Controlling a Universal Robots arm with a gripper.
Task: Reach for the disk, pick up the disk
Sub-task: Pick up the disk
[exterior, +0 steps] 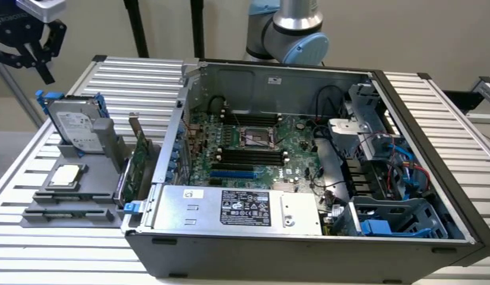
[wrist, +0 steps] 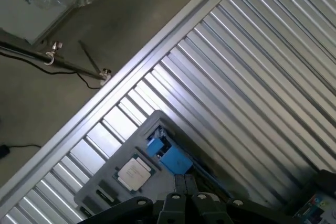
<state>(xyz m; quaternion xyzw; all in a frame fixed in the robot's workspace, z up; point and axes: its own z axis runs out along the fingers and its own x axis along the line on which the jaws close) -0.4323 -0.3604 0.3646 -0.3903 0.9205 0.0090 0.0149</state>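
Note:
The disk point(exterior: 74, 126) is a silver-grey hard drive with a white label in a blue carrier bracket. It stands tilted on edge in a grey holder point(exterior: 70, 196) at the exterior view's left. In the wrist view its blue bracket point(wrist: 170, 157) is seen from above. My gripper point(exterior: 35, 68) hangs a little above the disk, apart from it. Its black fingers are shut with nothing between them. The gripper's black links point(wrist: 178, 205) show in the wrist view.
A small square CPU chip point(exterior: 66, 174) point(wrist: 134, 172) lies on the holder in front of the disk. A green card point(exterior: 138, 160) stands beside it. The open computer case point(exterior: 308, 178) holds a silver box with a black label point(exterior: 245, 208). The ribbed table's edge point(wrist: 105, 85) borders the floor.

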